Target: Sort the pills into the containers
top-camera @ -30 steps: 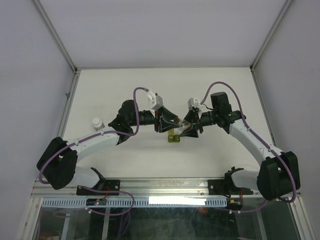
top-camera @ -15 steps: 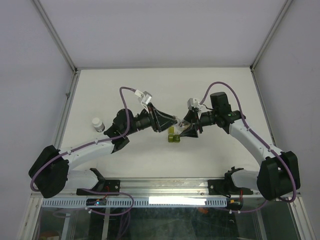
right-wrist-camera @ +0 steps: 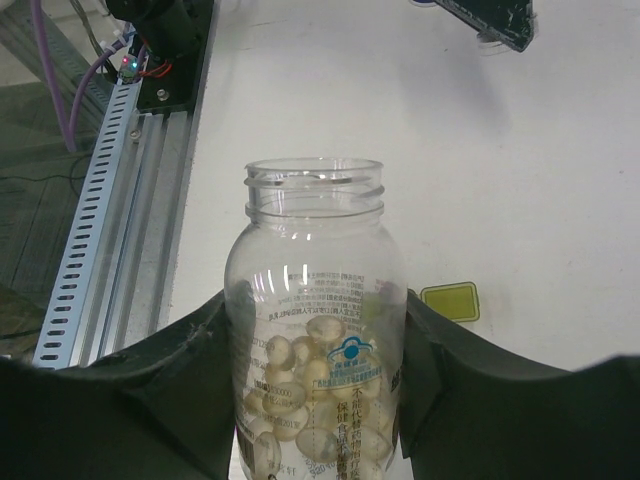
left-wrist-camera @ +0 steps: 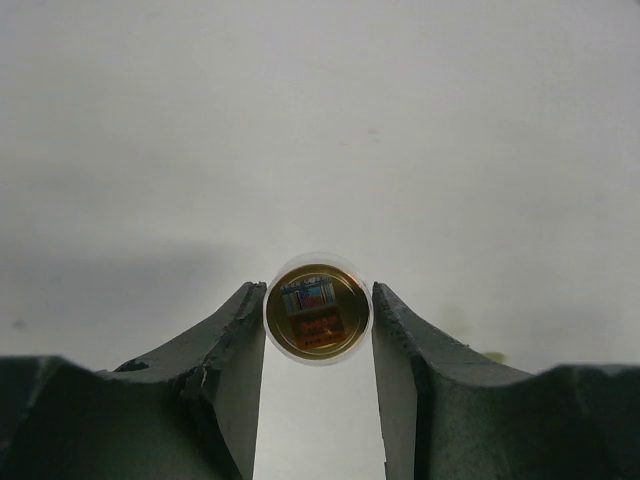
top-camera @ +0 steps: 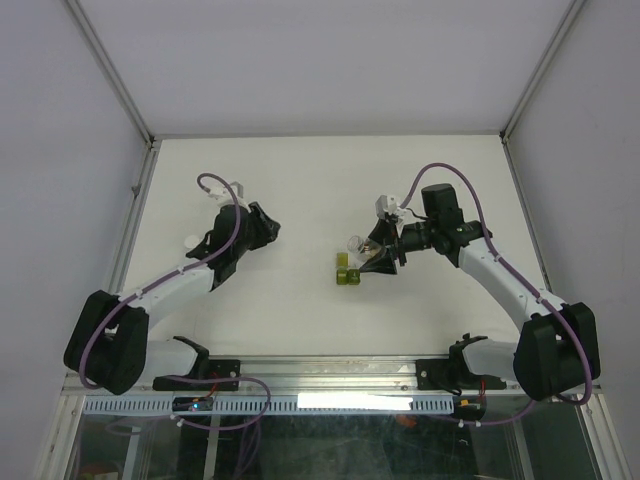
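- Right fingers clamp an open bottle of pills, its base cut off from view.
- Left fingers pinch a small round item, identity unclear.

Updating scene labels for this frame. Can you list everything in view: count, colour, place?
bottle: 1, clear, mouth open, held near the table's centre
pills: many, pale tan, inside the bottle
cap: 1, round, clear rim with amber inside, held over the table's left; probably the bottle's
boxes: 3, olive-green, on the table beside the bottle
vial: 1, white-capped, on the table at far left, partly hidden
table: 1, white
left gripper: 1, black, shut on the cap
right gripper: 1, black, shut on the bottle
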### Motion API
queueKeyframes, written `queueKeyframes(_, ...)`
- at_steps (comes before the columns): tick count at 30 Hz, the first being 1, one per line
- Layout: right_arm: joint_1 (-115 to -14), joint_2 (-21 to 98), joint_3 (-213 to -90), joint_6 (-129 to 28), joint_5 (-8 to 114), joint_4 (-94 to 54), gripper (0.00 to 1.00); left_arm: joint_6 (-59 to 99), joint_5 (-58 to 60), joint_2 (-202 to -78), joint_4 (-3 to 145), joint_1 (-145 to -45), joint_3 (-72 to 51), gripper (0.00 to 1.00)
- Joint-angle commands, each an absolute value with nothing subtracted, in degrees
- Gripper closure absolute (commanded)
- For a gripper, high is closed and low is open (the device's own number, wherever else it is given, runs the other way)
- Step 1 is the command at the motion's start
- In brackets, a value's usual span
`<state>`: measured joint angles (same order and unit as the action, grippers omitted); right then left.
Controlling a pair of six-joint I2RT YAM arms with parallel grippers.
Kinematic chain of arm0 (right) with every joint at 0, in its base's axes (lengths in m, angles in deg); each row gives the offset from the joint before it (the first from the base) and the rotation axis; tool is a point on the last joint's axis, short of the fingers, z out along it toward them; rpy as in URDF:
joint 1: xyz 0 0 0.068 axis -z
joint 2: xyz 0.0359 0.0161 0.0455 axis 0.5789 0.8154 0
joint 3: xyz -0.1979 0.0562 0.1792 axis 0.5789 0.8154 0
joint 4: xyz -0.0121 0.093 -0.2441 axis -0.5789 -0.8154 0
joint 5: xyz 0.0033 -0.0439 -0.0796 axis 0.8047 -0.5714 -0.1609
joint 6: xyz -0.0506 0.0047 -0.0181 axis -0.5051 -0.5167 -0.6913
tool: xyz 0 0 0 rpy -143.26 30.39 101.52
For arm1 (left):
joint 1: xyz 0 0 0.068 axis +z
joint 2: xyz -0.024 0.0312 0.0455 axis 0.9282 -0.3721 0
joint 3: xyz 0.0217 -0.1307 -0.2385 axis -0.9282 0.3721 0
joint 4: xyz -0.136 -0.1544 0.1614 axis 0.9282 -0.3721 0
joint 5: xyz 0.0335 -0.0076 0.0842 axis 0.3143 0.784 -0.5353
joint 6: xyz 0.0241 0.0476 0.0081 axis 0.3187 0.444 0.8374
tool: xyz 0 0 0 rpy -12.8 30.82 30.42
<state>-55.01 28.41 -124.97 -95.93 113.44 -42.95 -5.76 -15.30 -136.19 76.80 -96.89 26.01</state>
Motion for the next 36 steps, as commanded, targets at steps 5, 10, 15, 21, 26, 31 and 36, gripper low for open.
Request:
queueKeyframes(5,-54.22,27.87,-127.59,-95.29,114.22,-41.22,1.0,-7.0,-30.95,-144.75,67.75,-89.45,23.24,0.92)
queueKeyframes(10,-53.97,27.78,-127.58,-95.27,114.42,-41.24,1.0,-8.73,-32.91,-150.98,64.18,-87.43,19.93,0.75)
queueKeyframes(15,-53.5,27.43,-127.55,-94.97,114.76,-41.2,1.0,-9.2,-31.26,-152.53,62.14,-86.79,18.22,0.57)
queueKeyframes(21,-51.05,26.13,-128.3,-93.19,115.23,-41.23,1.0,-8.81,-25.45,-144.48,62.23,-86.81,18.86,0.24)
queueKeyframes(26,-49.26,24.79,-131.95,-92.8,111.02,-46.73,1.0,-6.19,-15.08,-135.21,64.36,-86.85,19.6,0.17)
queueKeyframes(31,-49.46,26.88,-138.36,-101.33,98.58,-60.88,1.0,-2.51,1.06,-124.9,70.39,-86.92,22.95,0.1)
queueKeyframes(36,-52.72,25.81,-143.17,-101.85,95.25,-68.93,1.0,-1.25,14.1,-114.73,72.73,-86.88,23.68,0.01)
